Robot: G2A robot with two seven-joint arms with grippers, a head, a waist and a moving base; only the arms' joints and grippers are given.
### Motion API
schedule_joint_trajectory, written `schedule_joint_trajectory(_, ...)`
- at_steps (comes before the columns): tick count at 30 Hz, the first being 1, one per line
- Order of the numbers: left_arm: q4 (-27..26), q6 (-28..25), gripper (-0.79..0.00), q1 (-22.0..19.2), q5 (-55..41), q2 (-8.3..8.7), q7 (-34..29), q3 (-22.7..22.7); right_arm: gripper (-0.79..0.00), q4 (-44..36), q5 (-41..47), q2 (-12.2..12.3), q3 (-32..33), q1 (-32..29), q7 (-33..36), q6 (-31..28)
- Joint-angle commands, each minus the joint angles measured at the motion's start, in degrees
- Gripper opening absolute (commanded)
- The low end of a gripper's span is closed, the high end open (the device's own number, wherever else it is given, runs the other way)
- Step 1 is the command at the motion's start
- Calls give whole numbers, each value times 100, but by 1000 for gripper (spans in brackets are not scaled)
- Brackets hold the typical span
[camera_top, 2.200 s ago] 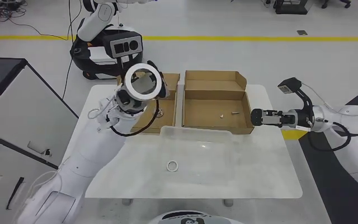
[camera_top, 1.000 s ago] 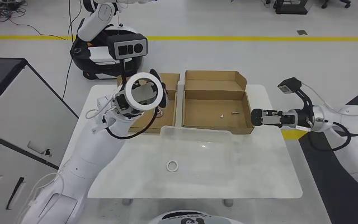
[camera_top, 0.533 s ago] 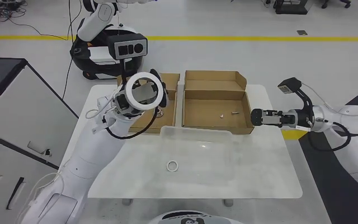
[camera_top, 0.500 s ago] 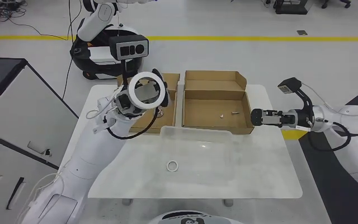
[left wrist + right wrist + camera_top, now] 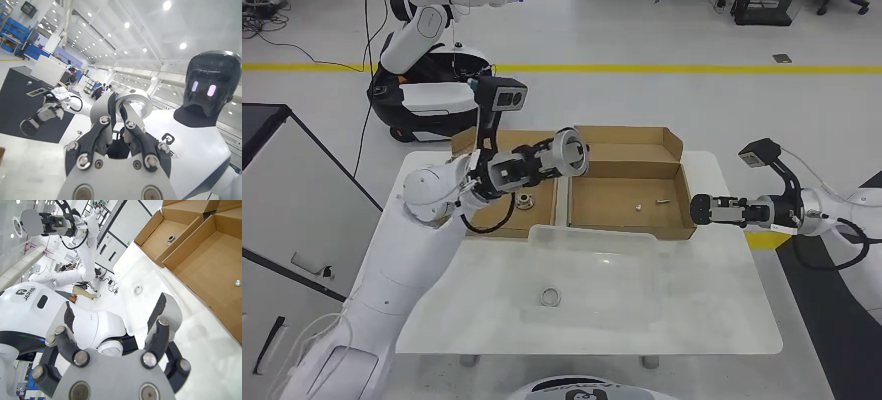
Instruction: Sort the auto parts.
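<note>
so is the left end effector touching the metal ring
Touching. The left wrist view shows the left end effector shut on the metal ring, with the ring's wall pinched between its two fingers.

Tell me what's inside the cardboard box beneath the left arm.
One flanged metal part lies in the cardboard box. From above, the left arm covers its far section, hiding anything there.

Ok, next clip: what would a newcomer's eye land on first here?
The left pincer, held high above the cardboard boxes, is clamped on a big metal ring. After that, the open right pincer sits beside the boxes, and a small ring lies alone in the clear tray.
</note>
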Motion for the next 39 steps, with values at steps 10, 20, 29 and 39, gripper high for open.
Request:
schedule_joint_trajectory(10,545,409,-785,-399,1419,-43,897,-80,0,0,0,0,0,0,0,0)
schedule_joint_trajectory(20,923,855,-785,-473,2707,-15,1415,-206,0,0,0,0,0,0,0,0)
schedule_joint_trajectory(29,843,1159,-785,-410,3475,42,1377,-290,0,0,0,0,0,0,0,0)
schedule_joint_trajectory(39,700,1999,-785,-398,4347,69,1273,-142,0,0,0,0,0,0,0,0)
